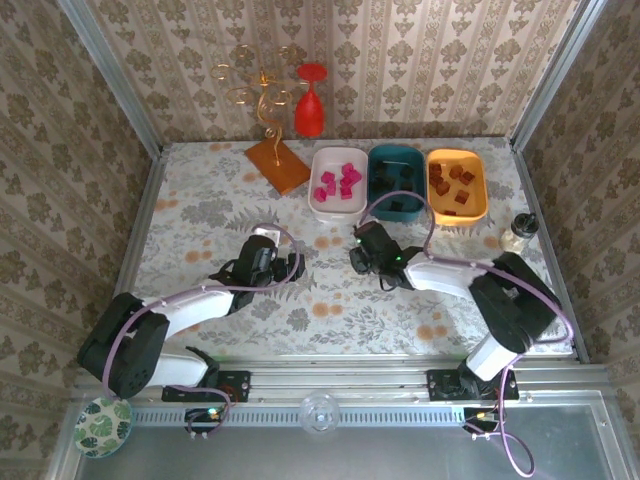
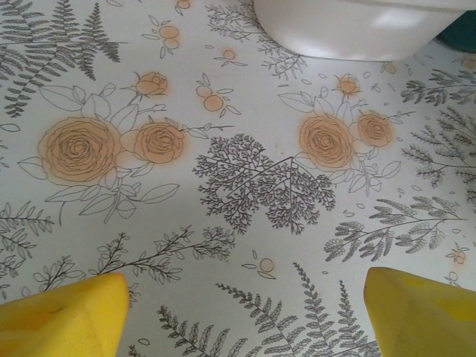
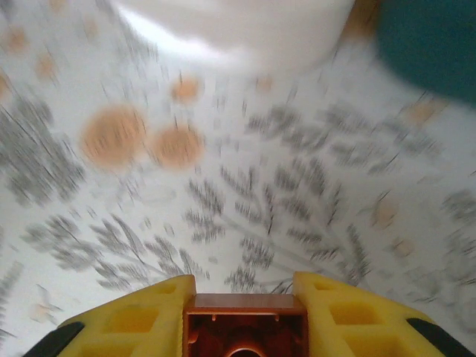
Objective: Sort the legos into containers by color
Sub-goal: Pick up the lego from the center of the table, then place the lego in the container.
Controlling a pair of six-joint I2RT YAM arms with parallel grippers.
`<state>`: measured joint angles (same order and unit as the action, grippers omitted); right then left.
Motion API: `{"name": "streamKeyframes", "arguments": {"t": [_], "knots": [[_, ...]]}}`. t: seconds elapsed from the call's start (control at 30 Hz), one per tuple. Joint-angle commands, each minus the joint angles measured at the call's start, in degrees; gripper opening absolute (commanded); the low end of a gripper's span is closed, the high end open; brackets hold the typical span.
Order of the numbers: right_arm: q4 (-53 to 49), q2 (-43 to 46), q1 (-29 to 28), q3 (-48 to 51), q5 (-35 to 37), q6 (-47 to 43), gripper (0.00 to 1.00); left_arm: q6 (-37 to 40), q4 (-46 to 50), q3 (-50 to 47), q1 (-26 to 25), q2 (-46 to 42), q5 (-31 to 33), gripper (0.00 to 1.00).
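On the floral-patterned surface (image 1: pixel 200 210), near the white rounded plastic tray (image 1: pixel 335 211): right yellow fingers (image 3: pixel 145 318) pinching one brownish-orange plastic lego block (image 3: pixel 245 321); left yellow fingers (image 2: pixel 67 316) spread wide.

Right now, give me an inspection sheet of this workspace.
Surface: floral-print tablecloth, lying flat.
Job's things: white plastic tray holds magenta blocks; dark teal tray holds black blocks; orange-yellow tray holds brownish-orange blocks.
Clutter: red wine glass, gold wire stand, flat orange-brown tile, small clear jar.
Hands: left hand open, empty; right hand shut on a brownish-orange plastic block.
Cables: purple cables loop along both arms.
Surroundings: patterned walls, metal frame.
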<state>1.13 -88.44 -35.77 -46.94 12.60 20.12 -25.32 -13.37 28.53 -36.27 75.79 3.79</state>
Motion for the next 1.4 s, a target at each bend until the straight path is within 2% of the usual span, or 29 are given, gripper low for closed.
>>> {"name": "streamKeyframes", "arguments": {"t": [0.0,0.1,0.2,0.33,0.43,0.83,1.0,1.13,1.37], "knots": [[1.02,7.49,6.83,0.62,-1.34,1.35,0.32,-0.99,-1.61,1.28,0.41,-0.96,-2.92,0.84],[4.34,11.95,16.94,2.25,-5.29,5.00,0.32,-2.09,-5.03,0.76,0.41,-1.61,-6.96,0.84],[7.85,11.44,26.21,2.12,-6.20,7.73,0.32,-3.60,-11.55,0.71,0.17,-1.24,-13.77,0.84],[6.43,1.37,36.09,-5.47,-9.38,10.50,0.32,-4.26,-18.10,4.29,-2.32,2.21,-20.95,0.84],[4.73,-5.13,38.99,-10.82,-9.89,11.04,0.31,-3.02,-18.54,9.60,-5.39,6.09,-22.07,0.85],[-2.11,-21.77,42.58,-26.63,-9.58,11.14,0.33,2.27,-11.71,33.85,-10.30,23.83,-20.18,0.83],[-4.79,-24.21,42.96,-29.94,-11.02,10.57,0.48,2.45,-7.46,41.51,-10.49,28.56,-20.64,0.83],[-4.93,-20.50,42.98,-28.73,-14.18,10.47,0.65,4.85,-2.25,42.39,-9.88,27.02,-19.17,0.84],[-0.18,-3.59,40.66,-15.79,-15.16,10.36,0.74,6.59,-0.67,32.06,-4.94,15.99,-15.22,0.85]]}}
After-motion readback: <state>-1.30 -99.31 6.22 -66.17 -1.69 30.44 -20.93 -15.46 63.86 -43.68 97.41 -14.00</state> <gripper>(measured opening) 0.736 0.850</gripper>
